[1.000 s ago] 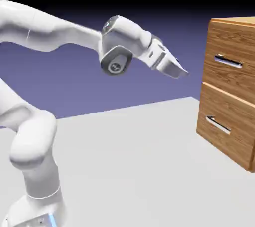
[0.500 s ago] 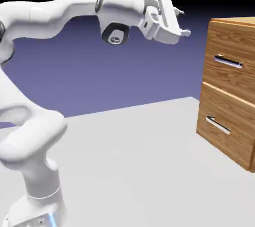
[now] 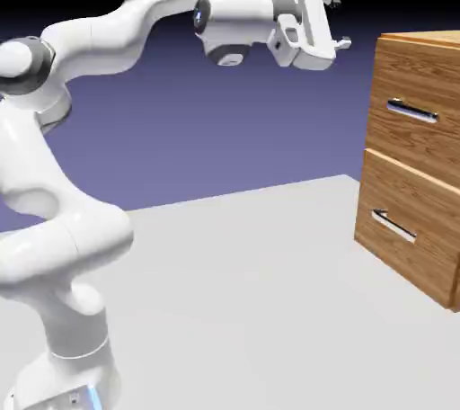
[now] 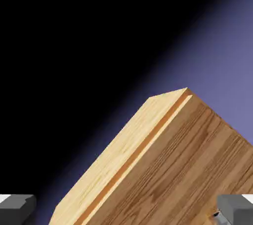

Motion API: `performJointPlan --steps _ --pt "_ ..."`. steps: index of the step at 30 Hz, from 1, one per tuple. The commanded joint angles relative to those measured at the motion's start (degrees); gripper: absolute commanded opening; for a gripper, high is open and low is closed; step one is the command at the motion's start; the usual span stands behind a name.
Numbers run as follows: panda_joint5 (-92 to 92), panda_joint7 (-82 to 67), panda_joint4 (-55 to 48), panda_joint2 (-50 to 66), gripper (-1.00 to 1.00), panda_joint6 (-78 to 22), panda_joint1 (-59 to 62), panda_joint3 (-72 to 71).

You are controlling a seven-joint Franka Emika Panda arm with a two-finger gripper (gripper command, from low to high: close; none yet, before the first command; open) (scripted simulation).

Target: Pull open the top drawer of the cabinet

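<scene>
Cabinet (image 3: 415, 165) of oak-brown wood grain stands at the right of the exterior view on the pale grey worktop (image 3: 252, 300). Its top drawer (image 3: 413, 107) sits flush and closed above the lower drawer (image 3: 406, 224), each with a slim silver handle. The white arm arches in from the left, and its end effector (image 3: 337, 20), fingers spread apart and empty, hangs near the cabinet's upper corner, apart from it.

A fixed side camera frames arm and cabinet (image 3: 418, 161); the tilted hand camera looks past the gripper (image 4: 126, 209) at that cabinet's upper corner.
</scene>
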State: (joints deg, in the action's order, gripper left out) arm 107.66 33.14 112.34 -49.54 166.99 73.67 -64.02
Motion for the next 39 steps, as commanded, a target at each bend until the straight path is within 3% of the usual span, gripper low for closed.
performJointPlan --steps 1,22,32,33,39 --pt "2.5 -0.2 -1.1 -0.4 0.00 -0.2 1.7 -1.5" --pt "54.8 -4.7 -24.8 -8.6 0.00 -3.6 37.9 -32.6" --pt "52.2 0.7 -41.9 -12.2 0.00 1.6 51.1 -39.7" --pt "52.2 0.7 -41.9 -12.2 -1.00 1.6 51.1 -39.7" --pt "54.8 -2.3 -31.5 -10.5 -1.00 -1.9 43.5 -35.6"
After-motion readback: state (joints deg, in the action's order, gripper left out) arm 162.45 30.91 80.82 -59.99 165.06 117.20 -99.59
